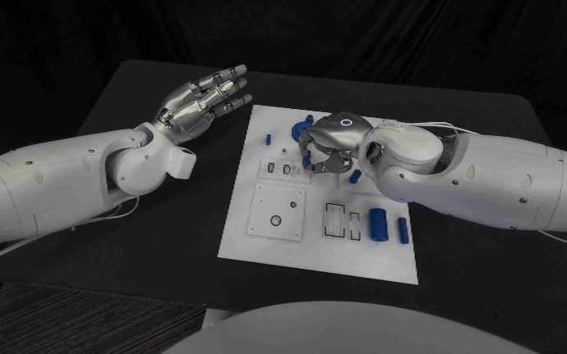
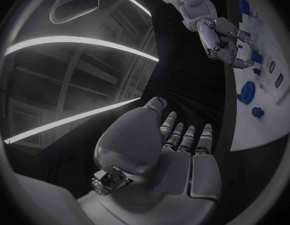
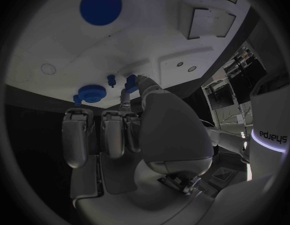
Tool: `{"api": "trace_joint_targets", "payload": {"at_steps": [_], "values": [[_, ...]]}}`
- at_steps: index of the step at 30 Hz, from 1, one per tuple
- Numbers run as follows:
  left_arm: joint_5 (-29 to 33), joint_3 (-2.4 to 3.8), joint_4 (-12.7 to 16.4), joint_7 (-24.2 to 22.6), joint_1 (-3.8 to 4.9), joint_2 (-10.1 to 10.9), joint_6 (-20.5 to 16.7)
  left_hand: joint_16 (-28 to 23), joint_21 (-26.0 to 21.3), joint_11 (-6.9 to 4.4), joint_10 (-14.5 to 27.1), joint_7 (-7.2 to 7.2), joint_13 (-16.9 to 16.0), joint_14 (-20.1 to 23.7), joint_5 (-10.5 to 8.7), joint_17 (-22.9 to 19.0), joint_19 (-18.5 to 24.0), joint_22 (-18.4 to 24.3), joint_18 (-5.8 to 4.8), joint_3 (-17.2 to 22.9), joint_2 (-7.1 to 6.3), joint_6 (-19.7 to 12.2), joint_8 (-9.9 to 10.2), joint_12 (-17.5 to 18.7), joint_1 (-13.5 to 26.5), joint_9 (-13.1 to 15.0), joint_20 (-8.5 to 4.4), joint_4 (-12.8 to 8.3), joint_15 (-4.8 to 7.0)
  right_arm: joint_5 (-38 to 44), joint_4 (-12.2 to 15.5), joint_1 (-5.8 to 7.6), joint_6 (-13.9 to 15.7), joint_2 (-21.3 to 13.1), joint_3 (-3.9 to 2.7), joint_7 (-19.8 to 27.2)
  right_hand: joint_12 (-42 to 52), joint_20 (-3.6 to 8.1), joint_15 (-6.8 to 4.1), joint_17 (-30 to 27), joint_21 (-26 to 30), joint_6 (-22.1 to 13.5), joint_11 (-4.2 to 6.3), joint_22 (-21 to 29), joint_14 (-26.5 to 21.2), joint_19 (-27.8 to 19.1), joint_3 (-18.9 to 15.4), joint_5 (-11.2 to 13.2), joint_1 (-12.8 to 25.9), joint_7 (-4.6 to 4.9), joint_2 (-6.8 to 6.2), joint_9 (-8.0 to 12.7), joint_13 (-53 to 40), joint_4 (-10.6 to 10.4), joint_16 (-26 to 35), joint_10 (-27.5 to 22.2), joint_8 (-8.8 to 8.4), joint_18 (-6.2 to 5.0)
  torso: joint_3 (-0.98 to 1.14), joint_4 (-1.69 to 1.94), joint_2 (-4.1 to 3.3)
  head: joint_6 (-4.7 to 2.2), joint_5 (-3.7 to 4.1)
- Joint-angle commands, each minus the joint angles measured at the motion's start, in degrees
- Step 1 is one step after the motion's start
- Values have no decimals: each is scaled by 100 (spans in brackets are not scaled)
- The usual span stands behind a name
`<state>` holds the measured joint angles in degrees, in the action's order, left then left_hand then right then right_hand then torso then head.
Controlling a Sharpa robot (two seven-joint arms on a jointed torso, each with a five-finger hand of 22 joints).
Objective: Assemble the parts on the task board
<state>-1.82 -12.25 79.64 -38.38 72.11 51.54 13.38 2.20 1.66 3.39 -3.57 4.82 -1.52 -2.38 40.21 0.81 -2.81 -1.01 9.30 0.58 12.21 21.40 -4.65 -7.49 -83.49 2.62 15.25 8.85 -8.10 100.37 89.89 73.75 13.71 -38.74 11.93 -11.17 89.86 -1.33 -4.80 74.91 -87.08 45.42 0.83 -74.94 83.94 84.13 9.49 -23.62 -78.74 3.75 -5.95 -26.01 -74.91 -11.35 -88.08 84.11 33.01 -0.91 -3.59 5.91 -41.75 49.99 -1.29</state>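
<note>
White and rectangular, your task board (image 1: 310,239) lies flat in the middle of the black desk (image 1: 142,92), its long side running away from the robot. You can see several dark-outlined recesses in its face: a small pair near the middle and two longer slots further toward the robot, beside a raised square plate with a ring mark.

Blue parts are scattered over it. You can count two cylinders (image 1: 378,223) lying on their sides at the near right, one slim peg (image 1: 268,138) by the left edge, and one round disc (image 3: 101,5) in the right wrist view; a few more sit under the right hand, too hidden to count.

Your right hand (image 1: 328,147) hangs over the board's far half, fingers (image 3: 129,92) curled down onto a small blue part (image 3: 130,81), pinching it. Your left hand (image 1: 201,104) hovers off the board's left side, above the desk, fingers spread and holding nothing.
</note>
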Motion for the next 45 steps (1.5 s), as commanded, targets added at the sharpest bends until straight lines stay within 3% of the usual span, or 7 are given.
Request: {"api": "trace_joint_targets", "payload": {"at_steps": [1,18,25,33,36,42,45], "values": [[7,5,6,-45,-5,-14,78,25,15,13,25,-21,1,12,24,6,-18,-2,108,43,11,-32,-19,11,58,2,12,4,-20,53,-9,-28,-89,21,-3,-63,14,-44,36,1151,34,31,-44,-1379,527,402,0,-16,54,8,18,9,-1509,17,20,589,-14,-3,-1,2,2,1,10],[7,5,-12,-52,-5,-42,91,25,15,13,25,-21,1,12,24,6,-18,-2,108,43,11,-32,-19,11,58,2,12,4,-20,53,-86,-80,-272,109,-3,-68,14,-89,66,1098,60,-162,-53,-1370,518,392,-18,132,183,75,-1,102,-1509,102,51,589,-315,-10,1,-3,-1,1,10],[7,5,-18,-52,-5,-49,96,22,14,17,30,-19,2,14,24,5,-18,-2,108,73,14,-47,-16,16,69,0,12,0,-22,53,-87,-88,-352,123,-3,-61,14,-103,80,1097,65,-319,-65,-1370,520,392,-21,229,263,128,-7,219,-1509,159,50,589,-594,-11,0,-9,2,1,-1],[7,5,-21,-52,-5,-52,100,22,14,17,30,-19,2,14,24,5,-18,-2,108,73,14,-47,-16,16,69,0,12,0,-22,53,-96,-92,-436,136,-3,-53,14,-111,88,1091,67,-394,-74,-1370,519,393,-23,321,292,150,-21,320,-1509,217,52,589,-795,-11,2,-4,1,1,6],[7,5,-24,-52,-5,-55,101,22,14,17,30,-19,2,14,24,5,-18,-2,108,73,14,-47,-16,16,69,0,12,0,-22,53,-98,-94,-457,135,-3,-53,14,-118,95,1080,71,-470,-80,-1369,517,393,-35,478,323,165,-24,411,-1509,256,58,589,-962,-12,3,-6,1,1,7],[7,5,-30,-49,-5,-59,105,21,13,17,33,-18,3,15,22,5,-16,-1,108,81,12,-54,-14,19,72,-1,12,-3,-22,53,-103,-96,-465,135,-3,-48,14,-132,108,1060,89,-858,-92,-1364,513,387,-95,785,371,183,1,764,-1509,376,66,589,-1525,-16,0,-3,1,1,11],[7,5,-29,-49,-5,-58,105,21,13,17,33,-18,3,15,22,5,-16,-1,108,81,12,-54,-14,19,72,-1,12,-3,-22,53,-106,-96,-424,127,-3,-46,14,-133,110,1052,92,-939,-92,-1364,511,387,-116,865,383,182,13,854,-1509,400,70,589,-1641,-16,-1,-4,0,1,9]]}}
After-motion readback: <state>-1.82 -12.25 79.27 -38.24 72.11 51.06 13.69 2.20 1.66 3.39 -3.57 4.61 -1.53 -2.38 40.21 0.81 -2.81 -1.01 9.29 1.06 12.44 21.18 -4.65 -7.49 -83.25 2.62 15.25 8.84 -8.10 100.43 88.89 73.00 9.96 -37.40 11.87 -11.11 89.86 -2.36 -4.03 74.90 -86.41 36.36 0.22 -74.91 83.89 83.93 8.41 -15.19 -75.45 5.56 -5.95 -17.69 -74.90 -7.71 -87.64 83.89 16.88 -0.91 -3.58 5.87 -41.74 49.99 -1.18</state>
